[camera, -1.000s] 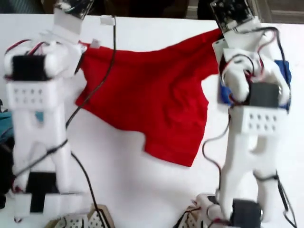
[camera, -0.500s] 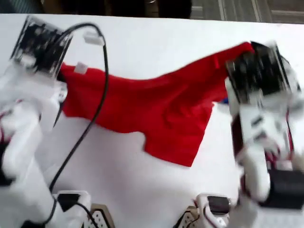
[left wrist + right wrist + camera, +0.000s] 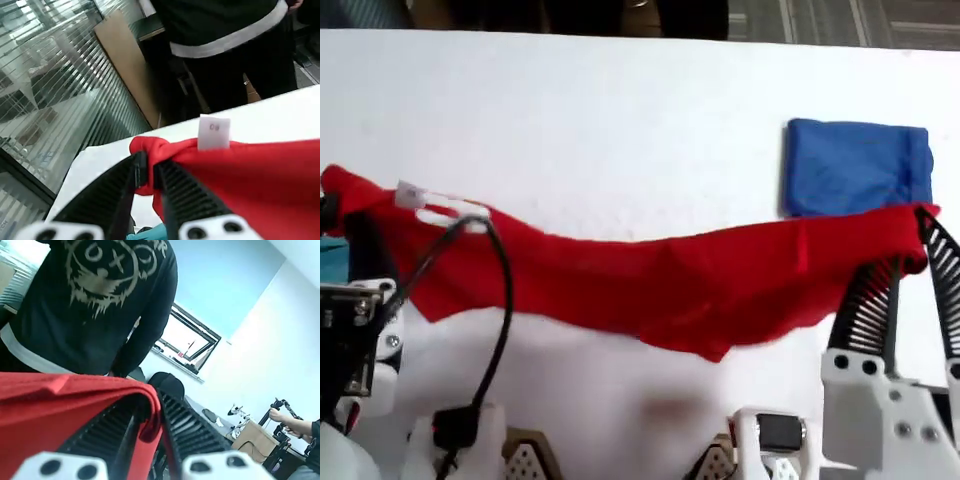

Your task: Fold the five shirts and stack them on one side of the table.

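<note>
Pulling back toward their bases, both arms have dragged the red shirt (image 3: 650,275) from lying spread on the table (image 3: 620,90) 1 s ago into a taut band strung between them, near the front edge. Left gripper (image 3: 148,162) is pinched on a bunched red corner just beside the white label (image 3: 214,132). Right gripper (image 3: 150,407) is clamped on the other end, a fold of cloth between its ribbed pads. Middle of the band sags; can't tell if it touches the table. With the arms out of the way, 1 folded blue shirt (image 3: 855,165) shows at the far right, close behind the red one's right end, its near edge overlapped by it in view. Reads as: far edge brought over toward the near edge, probably the 1st fold of shirt 2, or a lift to re-lay it flat. 1 shirt looks done, so the task is early. Risk: a corner slipping out while stretched
</note>
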